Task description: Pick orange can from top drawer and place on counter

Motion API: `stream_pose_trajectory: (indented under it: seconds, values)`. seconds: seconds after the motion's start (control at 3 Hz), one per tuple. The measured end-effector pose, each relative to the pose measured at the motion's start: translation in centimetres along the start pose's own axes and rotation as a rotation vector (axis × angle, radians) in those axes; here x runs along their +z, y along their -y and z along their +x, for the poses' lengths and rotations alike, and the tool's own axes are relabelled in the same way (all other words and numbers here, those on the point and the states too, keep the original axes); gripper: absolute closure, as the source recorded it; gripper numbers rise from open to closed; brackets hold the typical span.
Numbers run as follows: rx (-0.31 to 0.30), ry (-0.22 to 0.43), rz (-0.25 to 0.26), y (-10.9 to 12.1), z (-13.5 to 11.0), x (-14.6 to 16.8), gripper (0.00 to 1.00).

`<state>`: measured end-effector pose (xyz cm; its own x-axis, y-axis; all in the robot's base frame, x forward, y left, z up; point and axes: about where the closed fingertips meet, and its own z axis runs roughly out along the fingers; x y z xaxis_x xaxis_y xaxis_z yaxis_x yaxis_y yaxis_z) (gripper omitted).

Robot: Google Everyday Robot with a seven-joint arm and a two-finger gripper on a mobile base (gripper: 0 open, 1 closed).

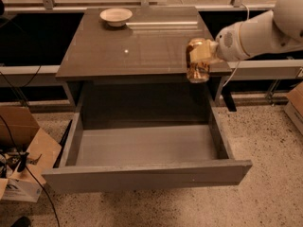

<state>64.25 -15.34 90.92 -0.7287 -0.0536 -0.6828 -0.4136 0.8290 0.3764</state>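
Observation:
The orange can [197, 66] is held upright in my gripper [200, 56], which is shut on it. The can hangs in the air over the front right edge of the counter [137, 46], its base level with the counter's front edge. My white arm [255, 32] reaches in from the right. The top drawer [142, 145] is pulled wide open below the counter, and its grey floor is bare.
A white bowl [116, 16] stands at the back left of the counter. Cardboard boxes [21, 145] and cables lie on the floor at the left. Another box edge [296, 105] is at the far right. A rail runs behind the cabinet.

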Motion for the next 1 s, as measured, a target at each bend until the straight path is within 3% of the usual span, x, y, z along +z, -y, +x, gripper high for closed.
stream_pose_trajectory:
  seconds: [0.33, 0.67, 1.0]
  values:
    - [-0.073, 0.068, -0.012, 1.6, -5.4, 0.9, 1.0]
    - [-0.1, 0.127, -0.049, 2.4, -9.9, 3.3, 1.0]
    - [-0.098, 0.139, -0.116, 2.6, -12.1, 7.8, 0.82]
